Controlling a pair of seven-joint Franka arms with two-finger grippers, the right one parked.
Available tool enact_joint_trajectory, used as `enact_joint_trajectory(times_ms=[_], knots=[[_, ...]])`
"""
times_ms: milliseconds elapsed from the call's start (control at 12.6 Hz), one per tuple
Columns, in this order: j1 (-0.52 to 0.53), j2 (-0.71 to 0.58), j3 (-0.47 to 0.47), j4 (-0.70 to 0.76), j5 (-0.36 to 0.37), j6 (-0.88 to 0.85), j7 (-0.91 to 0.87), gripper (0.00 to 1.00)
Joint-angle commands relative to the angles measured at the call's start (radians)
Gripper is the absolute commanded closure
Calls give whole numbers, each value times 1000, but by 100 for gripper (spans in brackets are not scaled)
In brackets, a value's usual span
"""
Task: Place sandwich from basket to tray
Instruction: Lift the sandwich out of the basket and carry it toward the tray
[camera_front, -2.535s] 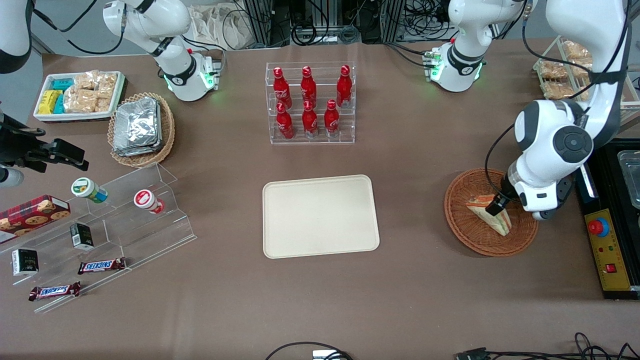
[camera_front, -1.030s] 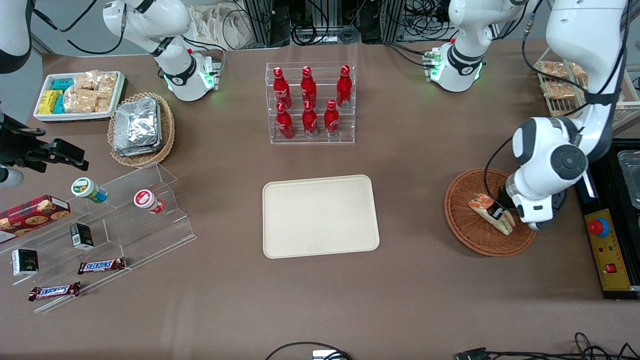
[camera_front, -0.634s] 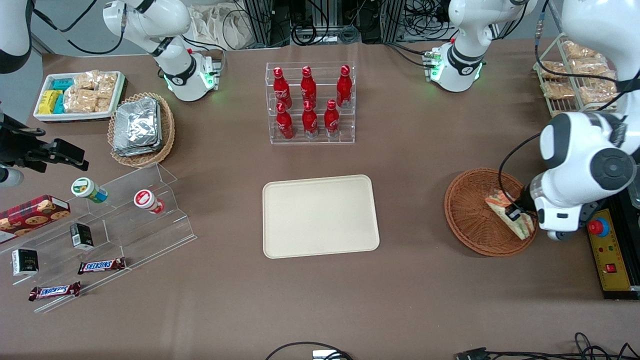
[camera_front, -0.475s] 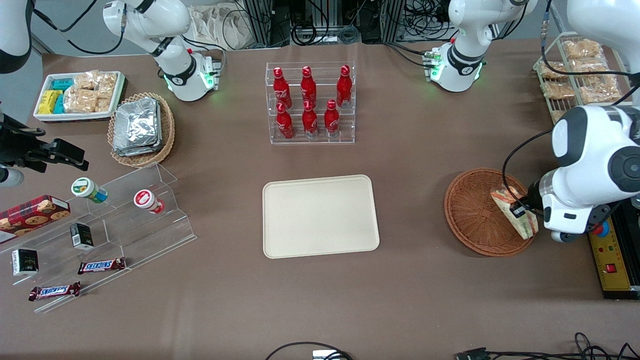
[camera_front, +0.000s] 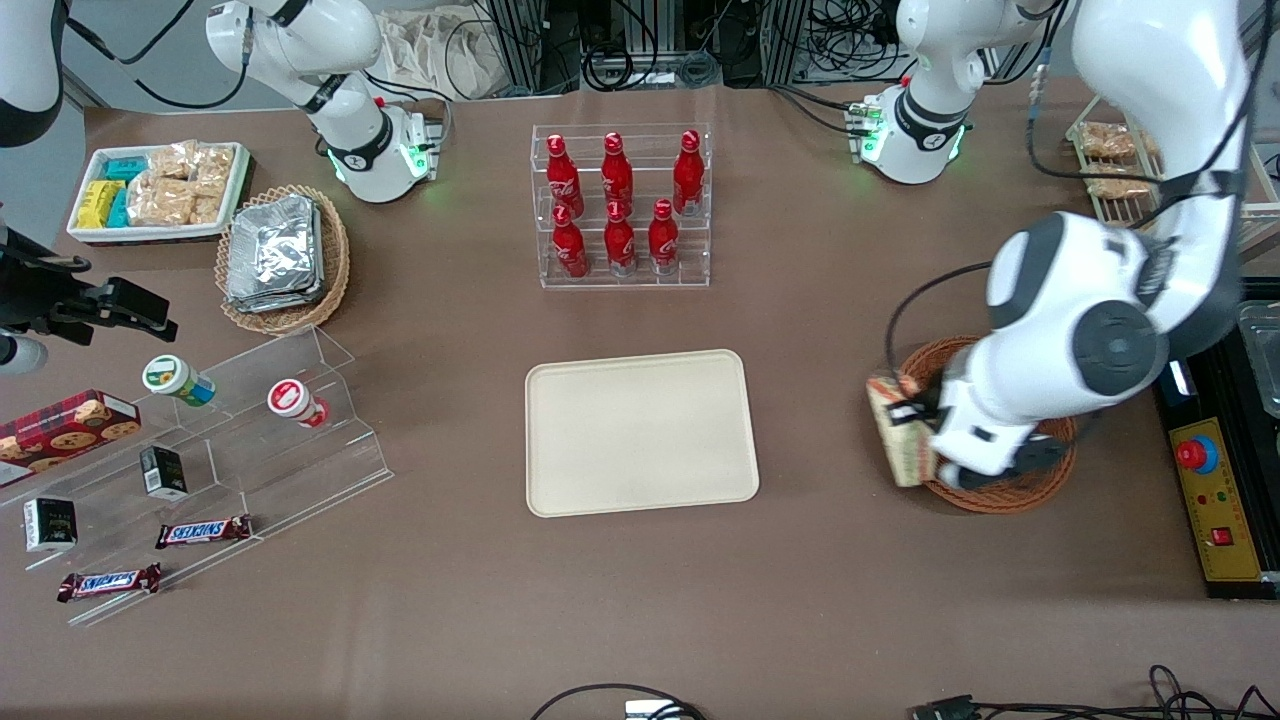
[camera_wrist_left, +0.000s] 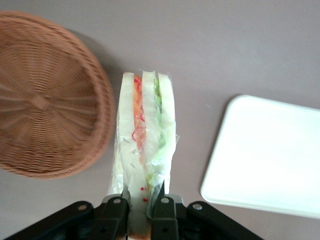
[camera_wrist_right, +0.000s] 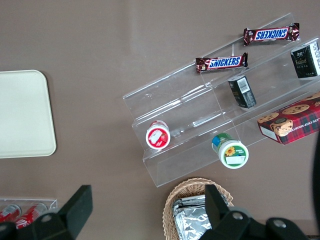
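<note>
- The sandwich (camera_front: 899, 432) (camera_wrist_left: 145, 135) was in the air, held on edge, with its pale bread slices and the green and orange-red filling facing the wrist camera.
- It hung over the rim of the basket (camera_front: 1003, 492) (camera_wrist_left: 47, 130), on the side toward the tray (camera_front: 640, 432) (camera_wrist_left: 270, 160), partly above the bare tabletop (camera_front: 830, 400).
- The gripper (camera_front: 920, 412) (camera_wrist_left: 141, 210) was at one end of the sandwich, and its two black fingers (camera_wrist_left: 116, 212) were clenched on the wrapped wedge.
- The basket held nothing else that could be seen.
- The cream tray lay flat, well apart from the basket, with nothing on it.
- A clear rack of red bottles (camera_front: 620, 205) stood farther from the front camera than the tray.
</note>
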Motion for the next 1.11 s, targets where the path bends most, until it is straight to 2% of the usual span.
enact_joint_trajectory(times_ms=[0,317,554,634,871,1030], knots=[[-46,93,-23,111,1,-14,21,100],[-158,194,-20,114,7,142,19,100],[-214,262,-20,114,109,222,8,100],[-222,288,-18,113,120,266,7,100],[-237,351,-18,102,131,409,-47,98],[-266,360,-17,102,130,414,-119,95]])
